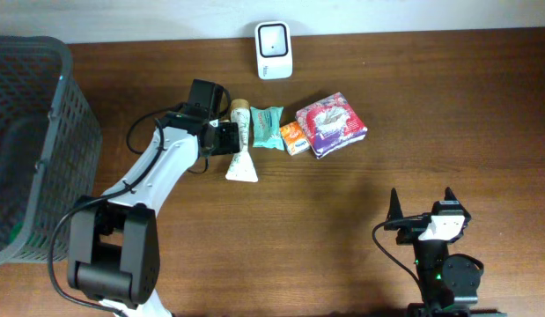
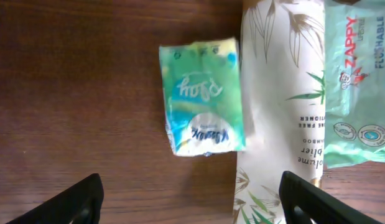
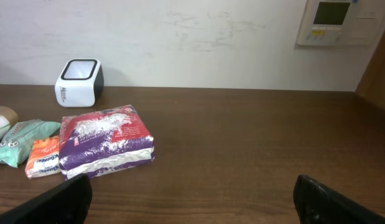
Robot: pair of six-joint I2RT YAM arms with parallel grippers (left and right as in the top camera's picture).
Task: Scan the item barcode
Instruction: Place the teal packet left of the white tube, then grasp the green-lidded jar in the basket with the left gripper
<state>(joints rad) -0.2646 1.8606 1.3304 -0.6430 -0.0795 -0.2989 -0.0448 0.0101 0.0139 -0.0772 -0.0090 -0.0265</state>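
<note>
Left wrist view has the packet (image 2: pixel 201 96), green and yellow with white print, lying flat on the table (image 2: pixel 74 93), its right edge against the tube (image 2: pixel 273 124). It sits left of the table's middle, nearer the far edge than the near one. From overhead it is hidden under the left gripper (image 1: pixel 226 137). That gripper hangs over it with its fingers (image 2: pixel 68 202) spread wide, one at each lower corner of the wrist view, and nothing is held between them.

The tube is white with a leaf print. Its tan cap points to the far edge and its flat crimped end to the near edge. Just beside it on the right lies a teal pack of wipes (image 2: pixel 357 93). Next comes a small orange pack (image 1: pixel 294 138), which touches a larger purple pack (image 1: pixel 332 124) with a red and white top. The four make a short row across the middle of the table.

Behind the row, well apart from it, a white scanner (image 1: pixel 274 38) stands at the far edge with its dark window facing up. A dark mesh basket (image 1: pixel 74 132) fills the left edge. The white left arm reaches from the near left corner toward the row.

The right gripper (image 1: pixel 422 207) is near the near edge, on the right side, well apart from everything. Its fingers stand wide apart and hold nothing.
</note>
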